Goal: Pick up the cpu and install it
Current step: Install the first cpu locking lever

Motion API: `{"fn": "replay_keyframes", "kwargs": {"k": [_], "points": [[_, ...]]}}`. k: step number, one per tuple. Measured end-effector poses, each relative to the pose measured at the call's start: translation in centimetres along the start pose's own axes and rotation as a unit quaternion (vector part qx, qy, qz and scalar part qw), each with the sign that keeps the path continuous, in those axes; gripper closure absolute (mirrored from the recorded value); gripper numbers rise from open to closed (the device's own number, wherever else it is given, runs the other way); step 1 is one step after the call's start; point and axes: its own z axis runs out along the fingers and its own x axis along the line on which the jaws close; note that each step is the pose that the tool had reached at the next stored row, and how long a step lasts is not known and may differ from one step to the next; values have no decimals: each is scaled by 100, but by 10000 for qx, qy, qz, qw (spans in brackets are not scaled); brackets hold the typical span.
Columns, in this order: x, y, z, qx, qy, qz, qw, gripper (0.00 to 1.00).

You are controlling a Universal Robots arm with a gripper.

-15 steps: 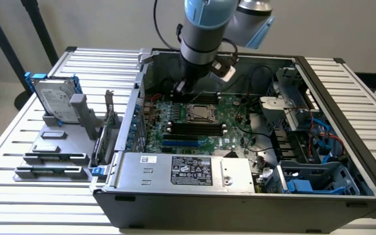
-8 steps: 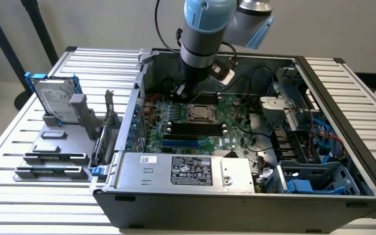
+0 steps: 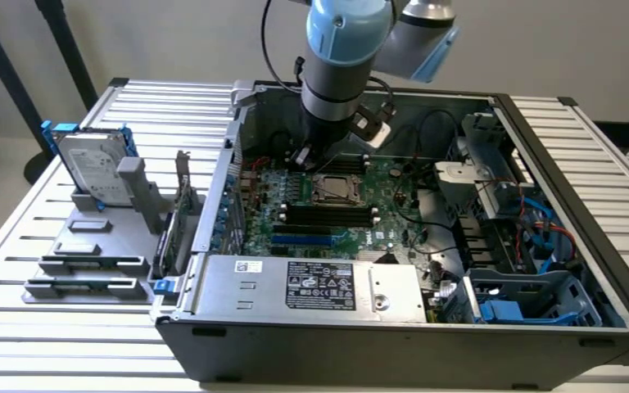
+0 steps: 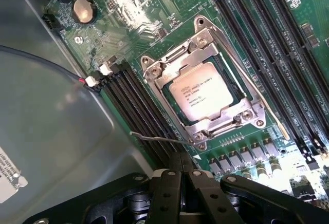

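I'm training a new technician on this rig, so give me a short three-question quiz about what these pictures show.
1. True or false: the cpu sits in the socket on the motherboard.
2. The gripper is: A) open, B) shut on the cpu, C) shut, apart from the cpu.
3. What stands upright in the grey rack at the exterior view's left?
Key: 1 true; 2 C; 3 the hard drive.

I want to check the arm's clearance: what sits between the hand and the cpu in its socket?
In the wrist view, the shut hand is apart from the cpu; between them lie the socket's metal frame and a thin wire lever.
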Motion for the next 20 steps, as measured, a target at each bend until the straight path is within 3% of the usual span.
{"fn": "replay_keyframes", "kwargs": {"k": [4,5,7,11,13,20], "points": [[-3,3,42,-57,-51,2,10000,89],[-2,3,54,-70,-51,2,10000,89],[1,0,68,-115,-27,-14,9999,89],[-16,-33,81,-271,79,-89,9996,89],[-34,-62,85,-312,107,-109,9994,89],[-47,-82,96,-326,118,-116,9993,89]]}}
